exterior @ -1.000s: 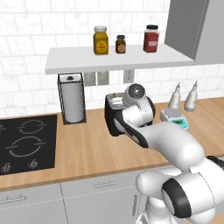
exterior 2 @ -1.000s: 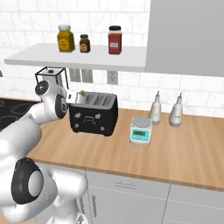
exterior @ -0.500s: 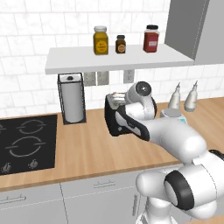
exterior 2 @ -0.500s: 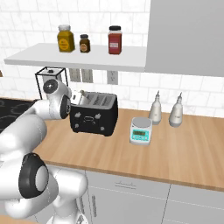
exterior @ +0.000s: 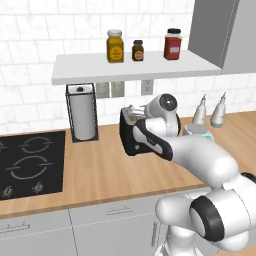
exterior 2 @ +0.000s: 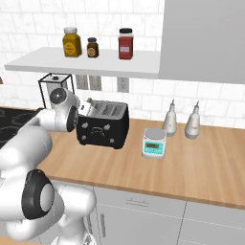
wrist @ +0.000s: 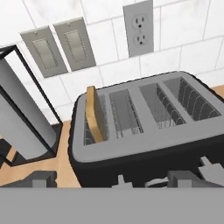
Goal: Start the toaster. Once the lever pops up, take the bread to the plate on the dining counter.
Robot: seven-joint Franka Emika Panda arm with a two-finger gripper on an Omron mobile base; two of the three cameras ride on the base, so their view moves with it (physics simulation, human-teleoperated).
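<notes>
The black toaster (exterior: 128, 138) (exterior 2: 103, 129) (wrist: 144, 153) stands on the wall counter under the shelf. A thin tan slice of bread (wrist: 93, 114) stands upright in its leftmost slot; the other slots are empty. My gripper (exterior: 131, 110) (exterior 2: 87, 106) (wrist: 118, 179) hovers just above the toaster's left end, open, with nothing between its fingers. In the left base view my arm covers most of the toaster. The plate and the dining counter are out of view.
A paper towel roll (exterior: 82, 112) (wrist: 22, 127) in a wire frame stands left of the toaster, beside the black cooktop (exterior: 30, 162). To the right are a kitchen scale (exterior 2: 154, 142) and two bottles (exterior 2: 170, 124). A shelf (exterior: 130, 67) with jars hangs overhead.
My hand has moved to the right, toward the toaster's left end. The jaws have stayed open and the toaster has not moved.
</notes>
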